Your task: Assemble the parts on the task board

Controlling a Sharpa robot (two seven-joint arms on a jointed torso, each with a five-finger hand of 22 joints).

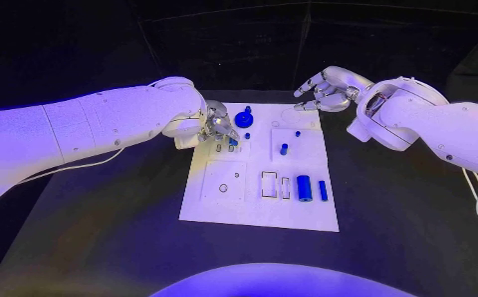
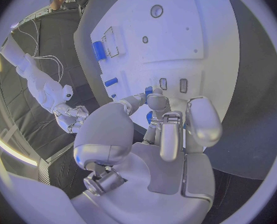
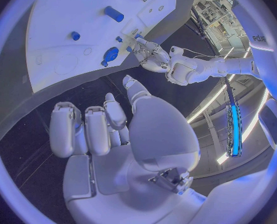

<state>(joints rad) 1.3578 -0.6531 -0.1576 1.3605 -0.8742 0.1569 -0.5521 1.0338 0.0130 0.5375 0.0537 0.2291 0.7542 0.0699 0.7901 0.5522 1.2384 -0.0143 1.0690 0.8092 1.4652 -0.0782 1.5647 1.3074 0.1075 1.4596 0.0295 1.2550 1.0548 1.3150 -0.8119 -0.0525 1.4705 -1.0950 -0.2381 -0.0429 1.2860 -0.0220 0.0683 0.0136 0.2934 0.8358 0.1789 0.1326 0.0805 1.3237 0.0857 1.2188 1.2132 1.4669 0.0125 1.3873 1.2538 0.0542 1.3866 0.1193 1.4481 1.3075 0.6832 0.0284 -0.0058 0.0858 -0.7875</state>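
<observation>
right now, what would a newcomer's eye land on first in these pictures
First the white task board in the middle of the black table, dotted with small blue parts, the largest a blue cylinder near its right edge. Next the left hand, down at the board's far left corner with its fingertips on a small blue part. The right hand hangs open above the board's far right corner, holding nothing.

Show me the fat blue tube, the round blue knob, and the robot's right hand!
Fat blue tube (image 1: 304, 188), head view, middle of its side.
Round blue knob (image 1: 244, 119), head view, its disc.
Right hand (image 1: 329, 91), head view, palm.
</observation>
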